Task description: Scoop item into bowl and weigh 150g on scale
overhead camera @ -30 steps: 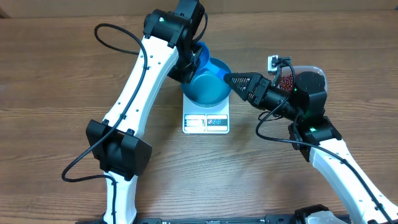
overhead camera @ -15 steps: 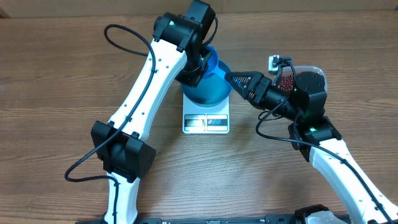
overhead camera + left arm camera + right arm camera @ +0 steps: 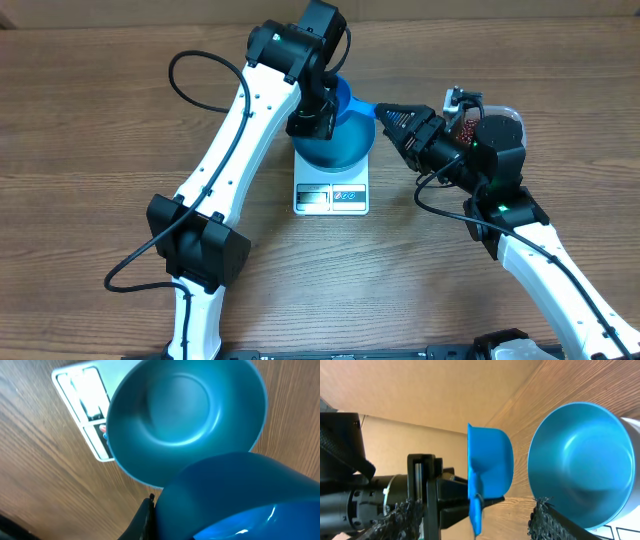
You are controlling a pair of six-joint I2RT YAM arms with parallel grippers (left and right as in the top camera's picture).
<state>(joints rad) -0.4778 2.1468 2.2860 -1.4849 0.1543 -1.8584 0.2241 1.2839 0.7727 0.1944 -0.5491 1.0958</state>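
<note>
The bowl (image 3: 342,152) is standing on the scale (image 3: 332,196), near the middle of the wooden table (image 3: 90,130). The display edge of the scale is being left uncovered at the front. The smooth blue inside of the bowl is being shown to both wrist cameras.

A small blue scoop (image 3: 341,97) is being held over the far rim of the bowl by the left gripper (image 3: 313,120), whose jaws are being pressed tight on it. The left arm (image 3: 240,130) is being stretched across the table from the front left. In the overhead view, part of the bowl's left side is being hidden by its wrist.

The handle (image 3: 366,106) of the scoop is being pointed to the right, towards the right gripper (image 3: 384,112). The 2 fingers (image 3: 547,520) of that gripper are being kept apart, with the handle between them. Whether the handle is being touched cannot be told.

The beans (image 3: 462,128) are lying in a clear tub (image 3: 503,117) to the right of the scale, apart from the bowl. Most of the tub is being covered by the right arm (image 3: 480,160), so only a small patch of beans is being seen. A black cable (image 3: 200,66) is looping beside the left arm.
</note>
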